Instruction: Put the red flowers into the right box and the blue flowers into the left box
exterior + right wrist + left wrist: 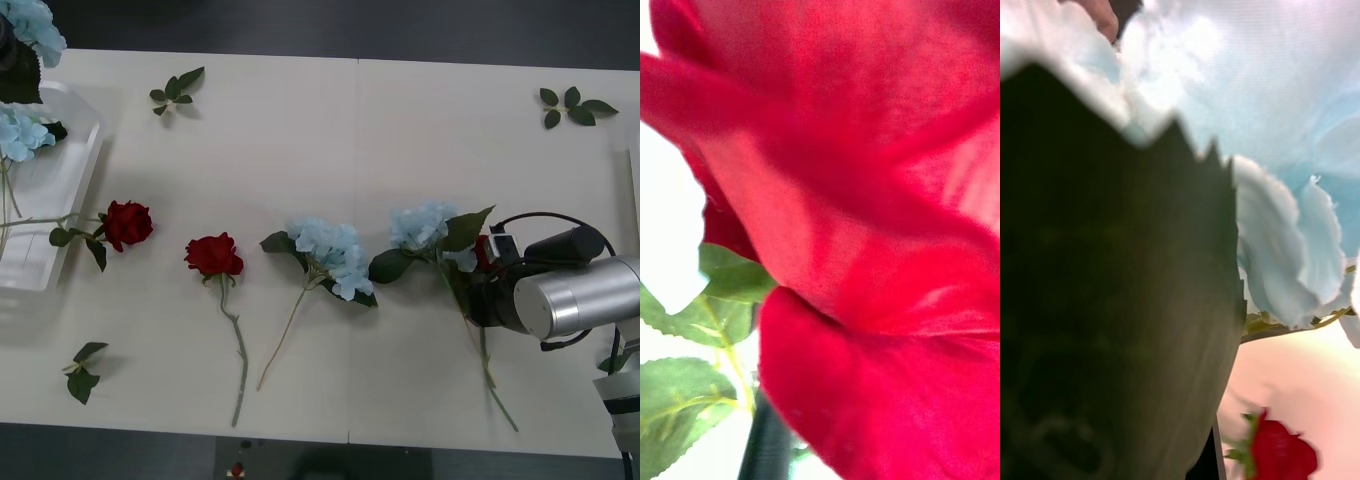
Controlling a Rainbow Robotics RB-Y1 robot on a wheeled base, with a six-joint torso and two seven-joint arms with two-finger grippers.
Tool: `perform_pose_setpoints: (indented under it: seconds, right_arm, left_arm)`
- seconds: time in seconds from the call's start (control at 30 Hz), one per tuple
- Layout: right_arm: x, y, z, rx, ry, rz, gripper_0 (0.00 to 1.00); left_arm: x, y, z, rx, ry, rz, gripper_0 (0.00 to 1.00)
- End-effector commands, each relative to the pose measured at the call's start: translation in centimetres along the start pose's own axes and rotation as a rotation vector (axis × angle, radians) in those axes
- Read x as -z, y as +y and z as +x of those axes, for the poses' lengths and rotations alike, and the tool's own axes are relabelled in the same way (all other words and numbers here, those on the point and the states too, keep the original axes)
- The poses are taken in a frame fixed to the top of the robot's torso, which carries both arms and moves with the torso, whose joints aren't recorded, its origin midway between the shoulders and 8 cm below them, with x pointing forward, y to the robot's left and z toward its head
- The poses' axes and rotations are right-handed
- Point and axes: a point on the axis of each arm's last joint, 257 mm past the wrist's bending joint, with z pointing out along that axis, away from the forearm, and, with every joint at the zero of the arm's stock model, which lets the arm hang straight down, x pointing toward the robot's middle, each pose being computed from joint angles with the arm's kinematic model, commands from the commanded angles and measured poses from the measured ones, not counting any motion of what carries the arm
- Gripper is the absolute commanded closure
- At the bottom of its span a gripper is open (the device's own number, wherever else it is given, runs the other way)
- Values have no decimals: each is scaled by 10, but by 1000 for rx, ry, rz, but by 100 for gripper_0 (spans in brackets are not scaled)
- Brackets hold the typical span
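Two red flowers lie on the table, one (pixel 127 222) beside the left box (pixel 60 190) and one (pixel 213 254) nearer the middle. Two blue flowers (pixel 330 255) (pixel 425 225) lie right of them. A third blue flower (pixel 18 135) rests in the left box, and another (pixel 32 22) hangs above it at my left gripper (pixel 6 52). In the left wrist view, blue petals (pixel 1285 112) and a dark leaf (pixel 1105 300) sit very close. My right gripper (pixel 487 272) is low beside the rightmost blue flower, where a bit of red shows. Red petals (pixel 865 225) press up against the right wrist view.
Loose green leaf sprigs lie at the back left (pixel 175 90), the back right (pixel 573 105) and the front left (pixel 82 375). A pale rim (pixel 634 160) shows at the table's right edge. The right arm's silver forearm (pixel 575 295) hangs over the front right of the table.
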Motion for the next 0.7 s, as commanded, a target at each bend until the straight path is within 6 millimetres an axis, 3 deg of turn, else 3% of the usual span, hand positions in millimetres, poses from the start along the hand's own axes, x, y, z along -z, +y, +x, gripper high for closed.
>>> perform_pose_setpoints:
  seconds: [0.03, 0.17, 0.33, 0.53, 0.7]
  right_arm:
    - [4, 7, -15, -45, -32, -9, 100]
    - [8, 8, -25, -52, -52, -12, 100]
    - [22, -3, -53, -65, -108, 1, 100]
    - [60, -41, -109, -53, -230, 62, 100]
    - [92, -77, -141, -76, -304, 95, 100]
  left_arm:
    - [15, 50, -33, -63, -53, -67, 100]
    - [3, 76, -34, -90, -43, -106, 100]
    - [-6, 85, -34, -93, -40, -106, 100]
    - [-7, 85, -35, -87, -42, -99, 100]
    - [-7, 83, -34, -85, -39, -90, 100]
